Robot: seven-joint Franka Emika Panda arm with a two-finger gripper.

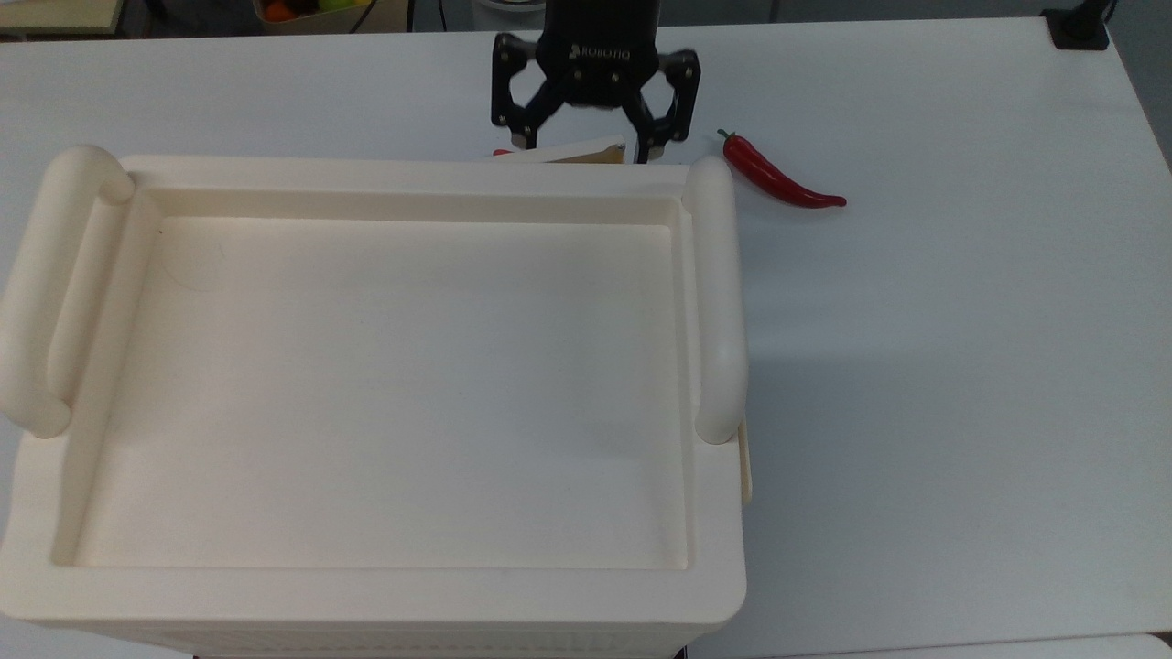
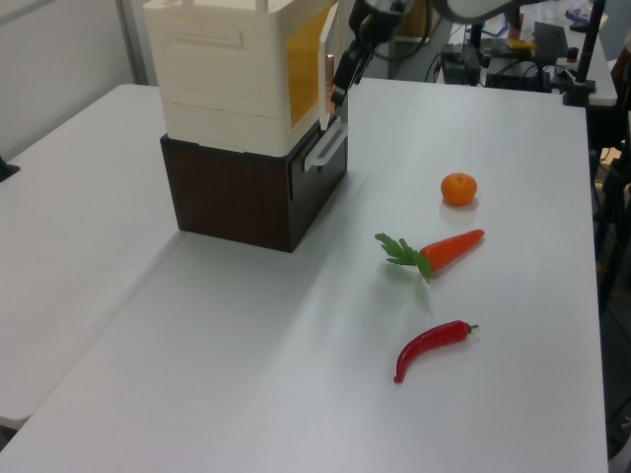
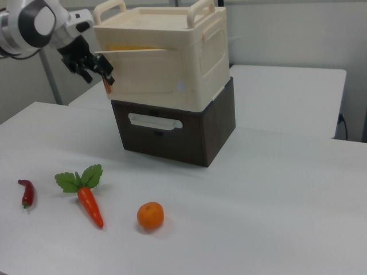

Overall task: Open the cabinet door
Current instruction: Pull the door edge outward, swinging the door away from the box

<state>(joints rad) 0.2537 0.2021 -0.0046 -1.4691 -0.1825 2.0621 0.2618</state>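
Clearly legible, white "ROBOTIQ" lettering marks the black two-finger hand point(image 1: 586, 145), whose fingers are spread around the swung-out edge of the thin cream plastic cabinet door point(image 1: 560, 152), partly open on the large cream plastic cabinet point(image 1: 385, 366) on the dark brown drawer unit.

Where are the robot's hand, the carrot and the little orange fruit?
hand point(image 1: 586, 145), top view, between its fingertips.
carrot point(image 2: 452, 248), left view, on its orange body.
orange fruit point(image 2: 458, 188), left view, on its middle.
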